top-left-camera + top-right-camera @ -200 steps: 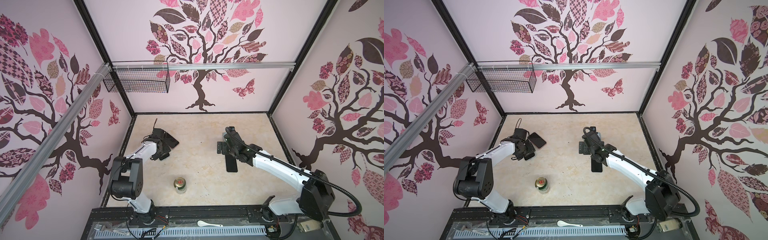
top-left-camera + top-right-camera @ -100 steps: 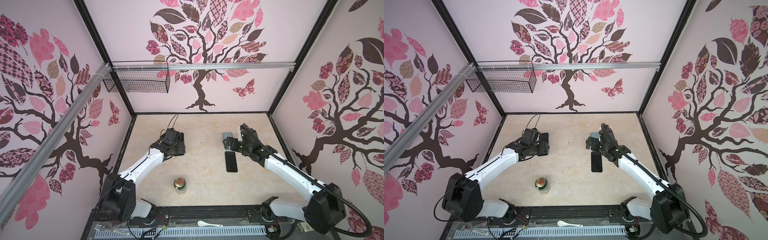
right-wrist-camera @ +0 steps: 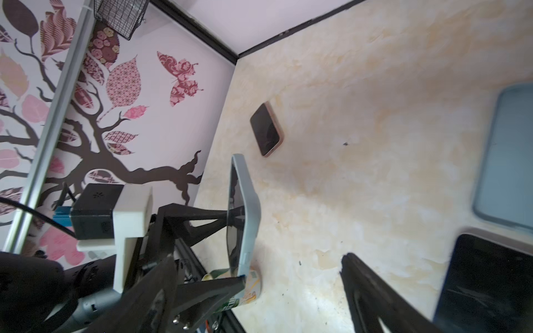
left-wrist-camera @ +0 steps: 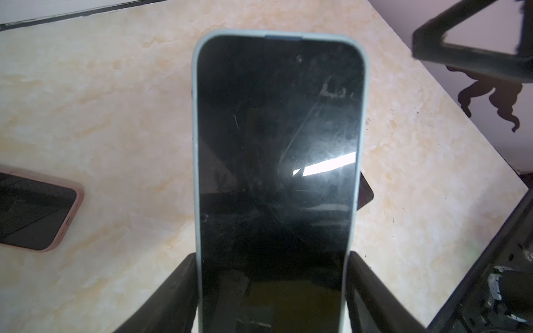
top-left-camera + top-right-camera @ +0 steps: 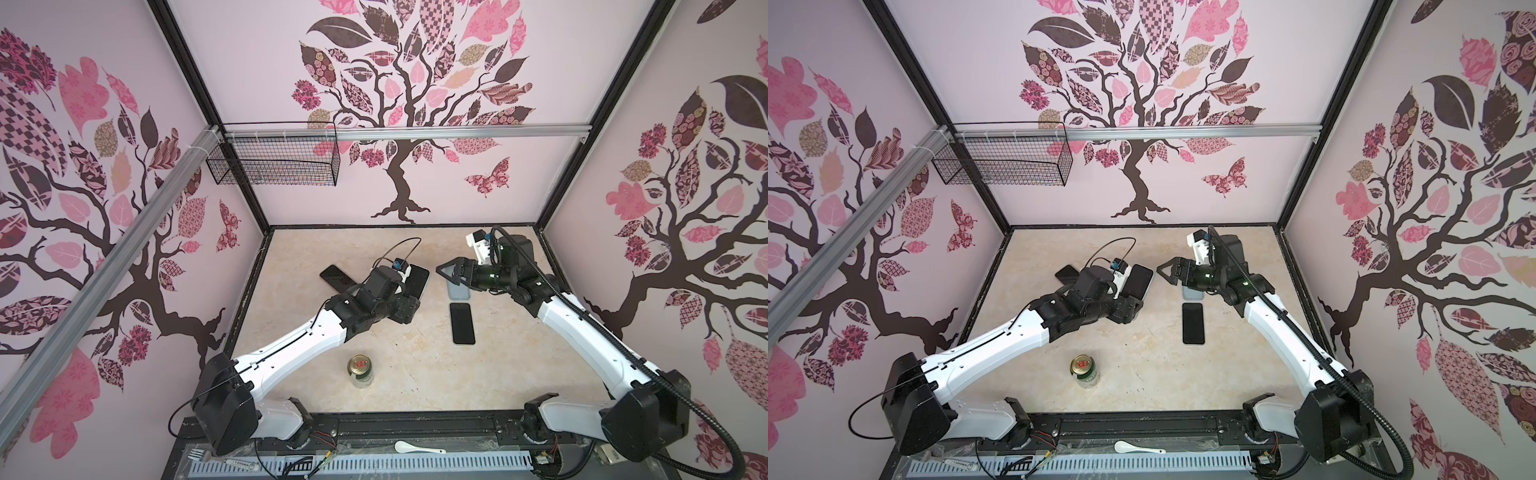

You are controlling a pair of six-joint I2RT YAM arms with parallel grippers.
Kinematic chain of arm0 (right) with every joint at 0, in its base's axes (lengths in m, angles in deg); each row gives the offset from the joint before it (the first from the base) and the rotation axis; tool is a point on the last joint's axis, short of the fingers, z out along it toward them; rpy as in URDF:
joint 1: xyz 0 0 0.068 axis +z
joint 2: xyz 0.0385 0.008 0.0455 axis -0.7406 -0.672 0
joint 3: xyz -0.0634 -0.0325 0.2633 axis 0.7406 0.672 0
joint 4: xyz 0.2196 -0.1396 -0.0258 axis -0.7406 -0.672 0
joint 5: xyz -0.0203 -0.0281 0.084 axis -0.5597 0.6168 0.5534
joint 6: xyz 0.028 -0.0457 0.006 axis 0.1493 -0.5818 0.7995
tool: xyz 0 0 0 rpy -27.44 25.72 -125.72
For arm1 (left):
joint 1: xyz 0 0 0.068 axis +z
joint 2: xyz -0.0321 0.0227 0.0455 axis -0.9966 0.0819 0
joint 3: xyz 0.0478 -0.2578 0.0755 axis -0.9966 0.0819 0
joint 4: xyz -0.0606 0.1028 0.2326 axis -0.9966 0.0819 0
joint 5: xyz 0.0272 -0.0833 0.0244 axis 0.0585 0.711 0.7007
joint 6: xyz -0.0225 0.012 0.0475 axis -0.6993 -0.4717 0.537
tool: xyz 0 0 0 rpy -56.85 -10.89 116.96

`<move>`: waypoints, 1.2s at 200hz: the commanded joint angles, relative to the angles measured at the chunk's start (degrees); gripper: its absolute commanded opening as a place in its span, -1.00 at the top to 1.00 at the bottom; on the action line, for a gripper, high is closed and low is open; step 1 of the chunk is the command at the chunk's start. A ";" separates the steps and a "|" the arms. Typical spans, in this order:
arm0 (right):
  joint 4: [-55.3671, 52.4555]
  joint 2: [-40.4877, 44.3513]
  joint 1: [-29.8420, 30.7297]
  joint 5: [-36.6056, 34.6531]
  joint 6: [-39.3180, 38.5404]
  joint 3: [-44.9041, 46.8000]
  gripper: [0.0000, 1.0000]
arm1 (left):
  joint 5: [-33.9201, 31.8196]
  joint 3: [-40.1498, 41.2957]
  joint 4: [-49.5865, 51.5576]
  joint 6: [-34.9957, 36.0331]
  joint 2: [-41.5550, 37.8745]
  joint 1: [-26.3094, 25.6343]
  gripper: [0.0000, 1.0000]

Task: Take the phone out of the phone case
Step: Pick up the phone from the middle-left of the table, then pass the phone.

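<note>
A phone with a dark screen sits in a pale blue-grey phone case. My left gripper is shut on its lower edges and holds it tilted above the table, seen in both top views as phone and phone. The left gripper is near the middle of the table. To its right my right gripper hangs open with nothing between its fingers, its tips pointing at the held phone. In the right wrist view the right gripper faces the case's edge.
Below the right gripper an empty pale blue case lies flat, with a bare black phone just in front of it. A phone in a pink case lies at the left. A green can stands near the front. A wire basket hangs on the back wall.
The left arm has swung from the left side to the middle with the cased phone in its grip. The right gripper has risen off the bare phone and turned towards the left gripper.
</note>
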 commanded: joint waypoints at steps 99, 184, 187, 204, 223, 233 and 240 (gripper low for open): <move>-8.61 -8.30 0.41 12.41 -5.70 -5.33 -0.11 | 5.55 -3.66 -1.86 7.41 0.45 -3.09 0.07; -16.87 -10.88 0.85 13.88 -10.81 -9.45 0.31 | 3.43 -4.45 -0.01 11.14 1.16 -5.95 0.18; -16.88 -10.84 0.88 14.02 -10.87 -9.56 0.32 | 3.45 -4.42 0.04 11.19 1.15 -5.93 0.18; -16.95 -10.98 0.78 14.62 -10.87 -9.79 0.38 | 3.76 -4.37 0.09 11.67 0.96 -6.11 0.20; -17.03 -11.12 0.77 14.88 -10.87 -10.01 0.47 | 4.32 -4.03 0.09 11.95 0.60 -6.28 0.20; -17.23 -11.29 0.86 14.91 -10.92 -10.15 0.54 | 4.52 -4.02 0.16 11.95 0.39 -6.36 0.22; -17.32 -11.30 0.79 14.92 -11.05 -10.24 0.59 | 4.42 -4.02 0.35 11.99 0.35 -6.41 0.22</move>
